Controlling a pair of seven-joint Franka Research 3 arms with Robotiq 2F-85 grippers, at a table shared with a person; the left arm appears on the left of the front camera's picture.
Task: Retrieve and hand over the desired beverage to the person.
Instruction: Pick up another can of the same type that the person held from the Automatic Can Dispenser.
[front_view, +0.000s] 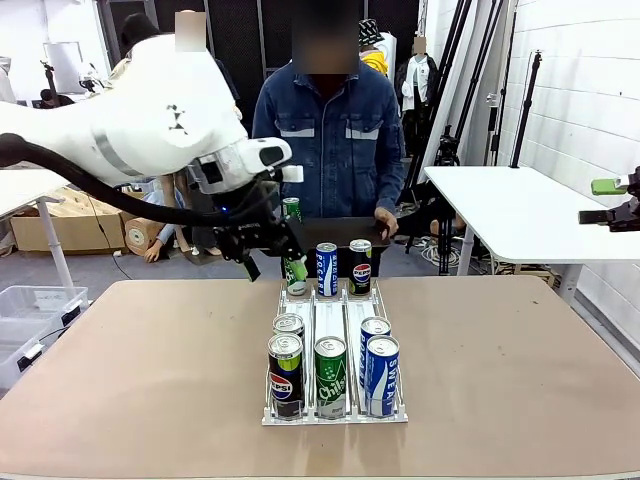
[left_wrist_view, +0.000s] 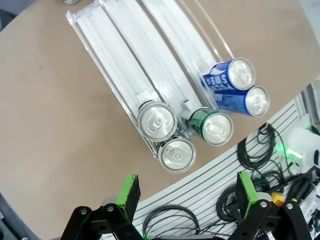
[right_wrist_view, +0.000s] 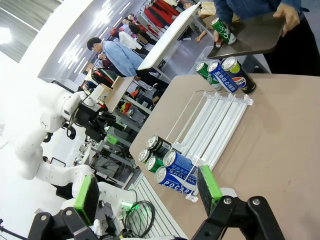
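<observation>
A clear three-lane rack (front_view: 335, 330) lies along the table's middle. At its near end stand several cans: Pepsi (front_view: 285, 375), green (front_view: 330, 375) and blue (front_view: 380, 372). A green can (front_view: 296, 283), a blue can (front_view: 327, 268) and a Pepsi can (front_view: 360, 265) are at the far end. The person (front_view: 340, 130) holds a dark tray (front_view: 340, 232) with a green can (front_view: 291, 208) upright on it. My left gripper (front_view: 268, 250) hangs open and empty, high above the rack's near cans (left_wrist_view: 165, 137); its point in the wrist view is (left_wrist_view: 187, 192). My right gripper (right_wrist_view: 147, 187) is open and empty off the table's right side (front_view: 605, 200).
The brown table (front_view: 150, 360) is bare on both sides of the rack. A white side table (front_view: 520, 215) stands at the far right and a clear bin (front_view: 30, 310) sits on the floor at the left. Cables lie by the robot base (left_wrist_view: 260, 150).
</observation>
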